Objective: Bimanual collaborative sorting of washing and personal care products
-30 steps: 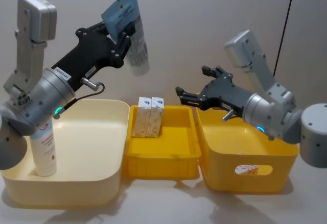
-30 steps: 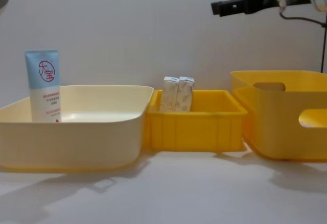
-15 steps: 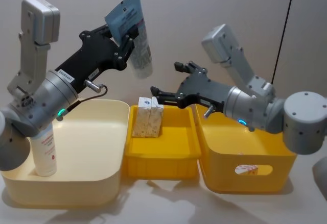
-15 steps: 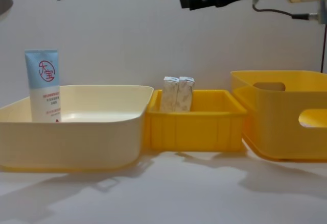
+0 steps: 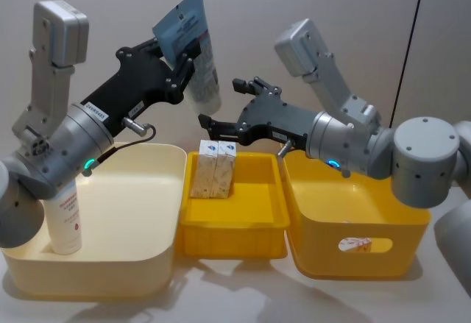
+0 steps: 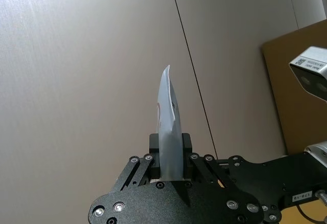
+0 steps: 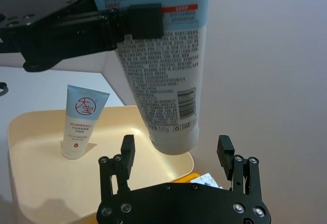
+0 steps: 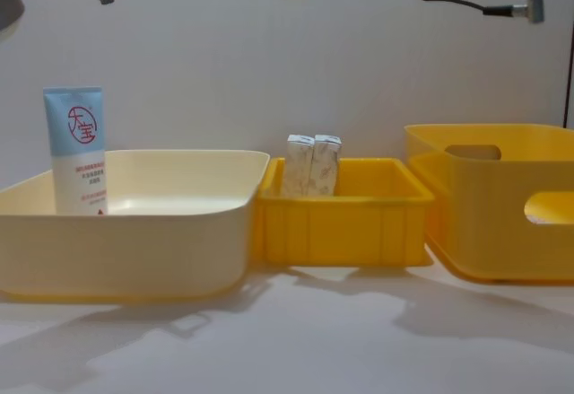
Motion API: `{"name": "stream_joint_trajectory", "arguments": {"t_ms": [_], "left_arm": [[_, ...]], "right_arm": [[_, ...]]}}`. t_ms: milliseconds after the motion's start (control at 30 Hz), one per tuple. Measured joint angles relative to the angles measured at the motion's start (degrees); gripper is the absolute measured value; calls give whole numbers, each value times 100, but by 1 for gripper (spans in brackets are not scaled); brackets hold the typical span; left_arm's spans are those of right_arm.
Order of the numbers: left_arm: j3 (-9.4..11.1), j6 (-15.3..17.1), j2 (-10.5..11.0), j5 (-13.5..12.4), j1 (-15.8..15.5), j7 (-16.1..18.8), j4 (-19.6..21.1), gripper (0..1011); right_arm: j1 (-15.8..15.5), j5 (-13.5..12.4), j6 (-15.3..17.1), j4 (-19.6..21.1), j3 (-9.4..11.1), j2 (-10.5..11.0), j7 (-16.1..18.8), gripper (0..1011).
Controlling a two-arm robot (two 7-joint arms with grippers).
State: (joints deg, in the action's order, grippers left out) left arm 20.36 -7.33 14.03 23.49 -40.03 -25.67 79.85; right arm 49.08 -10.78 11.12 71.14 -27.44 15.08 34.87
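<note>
Since half a second ago the right gripper (image 5: 223,104) has slid further toward the left gripper (image 5: 187,57); a second ago it was back over the deep yellow bin (image 5: 353,253). Its claw is spread wide with nothing in it, level with the capped lower end of the held tube (image 5: 205,80). The right wrist view puts that end in the gap between the two fingers (image 7: 127,152), touched by neither. The left gripper has barely shifted. It is clamped tight on the tube's upper part just under the flat crimp, and the tube hangs cap down, slightly tilted. Containers: below the left gripper and back along its arm sits the cream bin (image 5: 175,183). It holds one logo tube (image 5: 65,224), pale blue and white with a red round mark, standing upright on its cap near the corner under that arm's elbow. Straight below the right gripper is the shallow yellow tray (image 5: 243,238), between the other two bins. It has two cartons (image 5: 213,167), cream patterned, upright and touching side by side in the back corner nearest the cream bin. Below the right gripper's wrist and arm is the deep yellow bin, where a white pack (image 5: 355,245) with red print shows through the handle cutout. Cannot tell what else lies in it.
</note>
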Motion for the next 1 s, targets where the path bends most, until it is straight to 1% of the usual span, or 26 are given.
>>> {"name": "stream_joint_trajectory", "arguments": {"t_ms": [233, 467, 733, 1000], "left_arm": [[28, 39, 18, -19, 1, 6, 3, 227], [66, 78, 25, -64, -23, 5, 2, 229], [104, 100, 29, -104, -58, -12, -29, 229], [119, 104, 35, -115, -74, -31, -41, 229]], "right_arm": [[100, -36, -32, -88, -46, -59, -4, 1001], [233, -59, -30, -185, -143, -100, 91, 1001], [479, -47, -77, -428, -272, -209, 134, 1001], [640, -6, -157, -623, -347, -307, 104, 1001]]}}
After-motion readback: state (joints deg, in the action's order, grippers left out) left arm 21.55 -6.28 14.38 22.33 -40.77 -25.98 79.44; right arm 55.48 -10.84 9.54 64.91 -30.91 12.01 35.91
